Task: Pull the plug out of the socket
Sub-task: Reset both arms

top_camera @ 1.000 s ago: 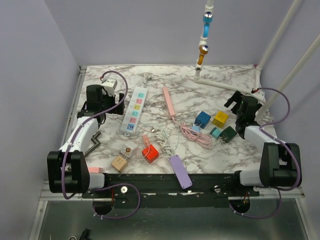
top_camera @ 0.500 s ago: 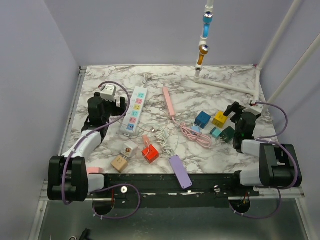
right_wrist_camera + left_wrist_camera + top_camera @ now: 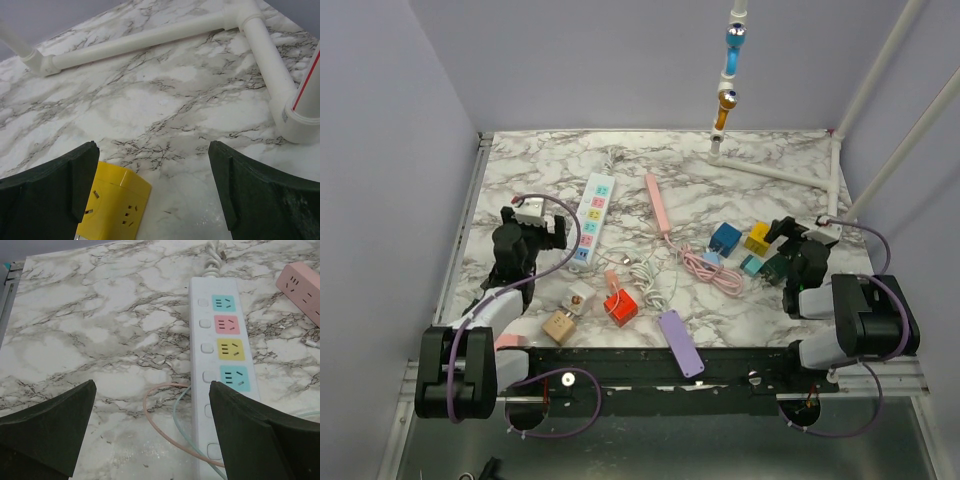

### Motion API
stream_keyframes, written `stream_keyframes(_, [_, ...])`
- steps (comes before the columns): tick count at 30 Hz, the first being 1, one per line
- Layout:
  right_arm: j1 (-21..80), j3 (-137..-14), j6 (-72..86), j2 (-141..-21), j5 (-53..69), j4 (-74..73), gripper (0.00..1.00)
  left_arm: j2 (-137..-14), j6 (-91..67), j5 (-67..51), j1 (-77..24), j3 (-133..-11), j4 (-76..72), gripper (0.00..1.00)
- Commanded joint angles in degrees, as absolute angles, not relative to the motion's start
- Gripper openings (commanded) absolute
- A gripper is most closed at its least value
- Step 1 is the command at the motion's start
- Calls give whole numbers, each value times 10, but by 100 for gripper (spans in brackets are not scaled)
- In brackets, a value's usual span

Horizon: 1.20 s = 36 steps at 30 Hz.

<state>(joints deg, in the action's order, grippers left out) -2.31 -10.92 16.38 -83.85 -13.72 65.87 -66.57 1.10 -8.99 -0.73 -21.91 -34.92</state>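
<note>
**Plug and socket.** Top view: a blue socket (image 3: 581, 256) sits at the near end of the white power strip (image 3: 596, 212), just to the right of the left gripper (image 3: 552, 230). The left wrist view shows four coloured sockets of the same strip (image 3: 220, 365) ahead and to the right of the gripper (image 3: 151, 390). A pink cable (image 3: 150, 412) and a teal cable (image 3: 176, 412) loop between its fingers. The blue socket itself does not appear in this view.

**Grippers.** Both have their jaws spread wide and hold nothing.

**Right side.** In the top view the right gripper (image 3: 785, 238) stands over a cluster of adapter cubes, among them a yellow cube (image 3: 759, 238) and a green cube (image 3: 777, 268). The right wrist view shows only the yellow cube (image 3: 117, 200), low beside the left finger of the gripper (image 3: 152, 147), and the white pipe frame (image 3: 150, 37) further ahead.

**Edges and room.** The left edge of the counter (image 3: 520, 170) lies to the left of the left gripper, with bare marble ahead of it. A pink power strip (image 3: 657, 203) lies to the right of the white one. The pipe frame bounds the far right corner.
</note>
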Motion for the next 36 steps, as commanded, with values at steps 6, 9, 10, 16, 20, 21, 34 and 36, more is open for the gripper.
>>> stream_keyframes(6, [-9,-58,124,-873,-95,841,100,-705,17,-90,-5,-81,-699,98])
stream_keyframes(9, [0,-33,103,-911,-74,923,100,-738,26,-112,-5,-56,-780,99])
stream_keyframes(10, [13,-23,90,-937,-68,975,100,-729,26,-110,-5,-62,-746,99])
stream_keyframes(16, [47,-72,71,-943,-122,898,100,-734,8,-68,-5,-126,-637,99])
stream_keyframes(20, [48,-138,89,-928,-164,749,100,-732,6,-65,-5,-126,-637,99])
stream_keyframes(21, [48,-132,85,-938,-167,781,100,-731,7,-65,-5,-126,-635,99])
stream_keyframes(34, [48,-127,85,-933,-157,779,100,-732,4,-60,-5,-127,-634,99])
stream_keyframes(36, [48,-128,85,-933,-157,780,100,-732,4,-60,-5,-127,-634,99])
